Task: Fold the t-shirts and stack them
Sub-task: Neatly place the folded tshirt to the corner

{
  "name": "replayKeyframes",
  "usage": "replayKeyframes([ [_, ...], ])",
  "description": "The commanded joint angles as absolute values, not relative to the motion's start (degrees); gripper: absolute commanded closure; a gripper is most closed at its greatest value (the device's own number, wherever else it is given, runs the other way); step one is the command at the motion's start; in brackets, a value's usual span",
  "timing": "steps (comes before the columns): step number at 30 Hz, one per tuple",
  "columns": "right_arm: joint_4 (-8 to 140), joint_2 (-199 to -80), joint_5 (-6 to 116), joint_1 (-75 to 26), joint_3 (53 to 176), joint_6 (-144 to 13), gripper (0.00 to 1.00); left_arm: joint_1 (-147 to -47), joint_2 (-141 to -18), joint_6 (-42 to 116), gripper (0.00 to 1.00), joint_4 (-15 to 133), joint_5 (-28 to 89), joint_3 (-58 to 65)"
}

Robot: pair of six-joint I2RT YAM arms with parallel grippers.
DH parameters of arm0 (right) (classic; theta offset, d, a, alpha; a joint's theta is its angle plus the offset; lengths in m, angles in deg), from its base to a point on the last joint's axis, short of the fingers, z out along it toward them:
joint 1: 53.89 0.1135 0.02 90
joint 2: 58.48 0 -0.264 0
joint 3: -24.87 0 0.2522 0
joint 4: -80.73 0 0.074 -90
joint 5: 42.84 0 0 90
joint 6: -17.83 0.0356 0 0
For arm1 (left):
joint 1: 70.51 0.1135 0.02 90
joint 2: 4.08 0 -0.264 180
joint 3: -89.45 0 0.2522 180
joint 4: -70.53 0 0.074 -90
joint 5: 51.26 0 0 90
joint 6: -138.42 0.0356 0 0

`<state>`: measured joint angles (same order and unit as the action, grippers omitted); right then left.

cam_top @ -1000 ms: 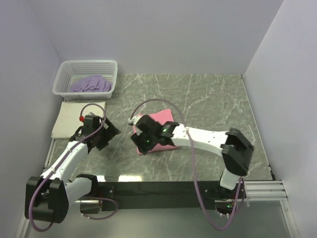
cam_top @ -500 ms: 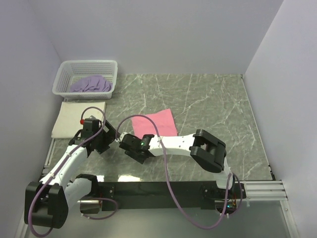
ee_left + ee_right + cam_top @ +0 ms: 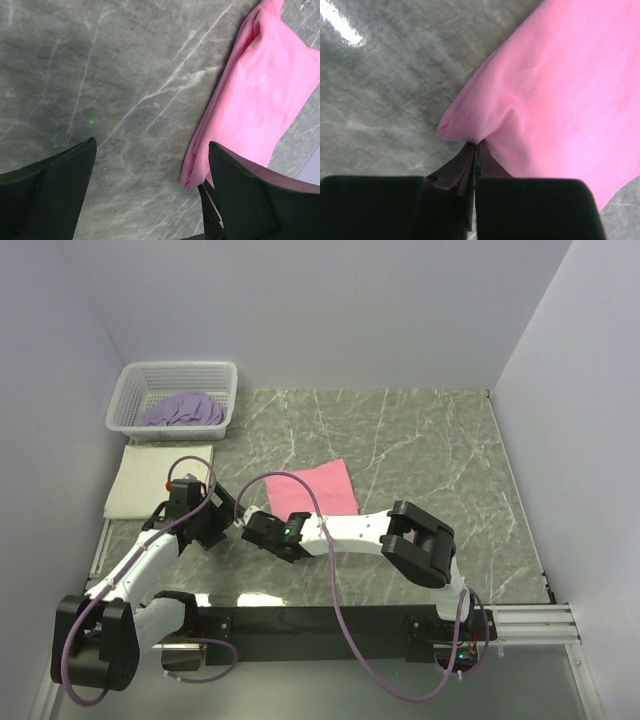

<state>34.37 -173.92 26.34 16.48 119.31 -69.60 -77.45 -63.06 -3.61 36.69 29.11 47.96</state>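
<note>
The white plastic lattice basket (image 3: pixel 129 388) at the far left holds the crumpled lavender t-shirt (image 3: pixel 184 409). Near it, the cream t-shirt (image 3: pixel 146 481) lies flat. The soft pink t-shirt (image 3: pixel 322 487) is a folded rectangle on the shiny grey marbled table (image 3: pixel 430 440). My right gripper (image 3: pixel 476 149) is pinched together on its near left corner. My left gripper (image 3: pixel 150 148) is wide apart and holds nothing.

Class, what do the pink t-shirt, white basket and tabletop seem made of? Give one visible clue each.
The pink t-shirt: soft, matte knit fabric, likely cotton; it folds and puckers.
The basket: white plastic, it seems; moulded lattice walls.
The tabletop: marble-look, grey-green with white veins, glossy glare; stone or laminate, unclear.
</note>
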Motion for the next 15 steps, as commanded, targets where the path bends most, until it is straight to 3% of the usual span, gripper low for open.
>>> replayKeyframes([
  [1,39.02,-169.41,28.08,16.51,117.56,-70.32,1.0,-77.63,-64.28,-4.05,0.0,40.51,25.38,48.27],
  [4,39.55,-167.55,28.44,16.33,117.2,-70.06,0.99,-77.98,-65.69,-4.67,0.01,41.56,24.41,48.09],
  [5,39.46,-167.29,28.26,16.51,117.29,-70.06,0.93,-77.98,-65.78,-4.84,0.01,41.56,24.59,48.18],
  [6,39.9,-166.59,28.26,16.68,117.29,-70.14,0.79,-77.98,-65.69,-4.84,0.01,41.48,25.29,48.35],
  [9,40.78,-165.97,27.74,17.65,117.29,-70.93,0.58,-77.98,-64.81,-5.19,0.01,40.77,26.78,48.71],
  [15,40.87,-169.56,28.0,17.92,118.69,-73.29,0.49,-77.98,-64.98,-5.63,0.01,40.16,27.14,48.62],
])
